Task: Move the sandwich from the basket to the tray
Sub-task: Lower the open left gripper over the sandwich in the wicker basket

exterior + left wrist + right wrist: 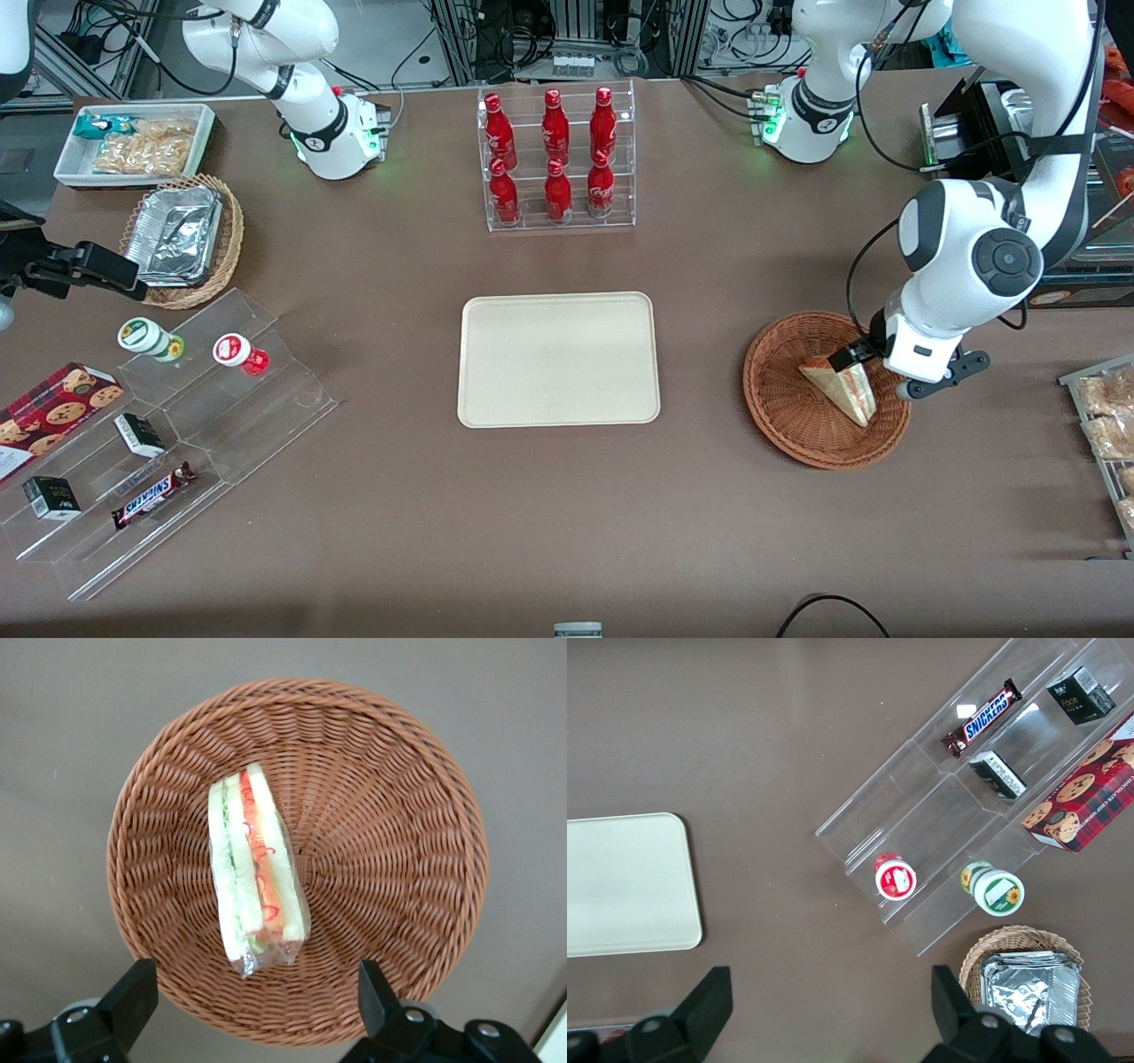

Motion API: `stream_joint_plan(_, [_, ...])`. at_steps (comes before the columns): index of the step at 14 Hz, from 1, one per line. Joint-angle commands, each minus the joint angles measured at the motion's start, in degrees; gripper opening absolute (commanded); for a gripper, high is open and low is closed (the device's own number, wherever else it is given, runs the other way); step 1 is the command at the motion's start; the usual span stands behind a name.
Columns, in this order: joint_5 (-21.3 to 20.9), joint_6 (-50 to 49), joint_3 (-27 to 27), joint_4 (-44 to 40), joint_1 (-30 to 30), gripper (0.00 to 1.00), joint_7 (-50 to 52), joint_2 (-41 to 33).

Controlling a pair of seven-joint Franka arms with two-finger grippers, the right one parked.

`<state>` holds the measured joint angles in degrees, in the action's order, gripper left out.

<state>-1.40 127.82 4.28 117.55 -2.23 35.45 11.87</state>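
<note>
The sandwich (pixel 255 870) is lying cut edge up in the basket (pixel 399 859), toward the 4 o'clock side of the basket's floor in the front view. The end effector (pixel 257 1001) is hovering above it, fingers (pixel 133 992) spread wide and holding nothing. Descending squarely, it should probably be pinching the bread faces gently, then heading for the tray (pixel 558 359) at 9 o'clock on the counter (pixel 567 514).

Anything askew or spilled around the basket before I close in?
Nothing stands out. The wrapped triangular sandwich lies intact in the reddish-brown wicker basket; the open gripper hovers above it, and the cream rectangular tray sits bare.
</note>
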Motion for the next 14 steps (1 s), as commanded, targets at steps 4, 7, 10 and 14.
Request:
stream_joint_plan(4, [-0.3,7.3,0.2,0.4,0.1,1.00,19.5,4.8])
stream_joint_plan(7, [-0.4,7.4,0.2,0.8,0.4,1.00,19.4,6.7])
stream_joint_plan(10, [-0.5,7.4,0.2,0.7,0.4,0.94,19.1,8.0])
stream_joint_plan(14, [-1.1,6.8,0.1,0.7,0.3,0.06,18.8,7.6])
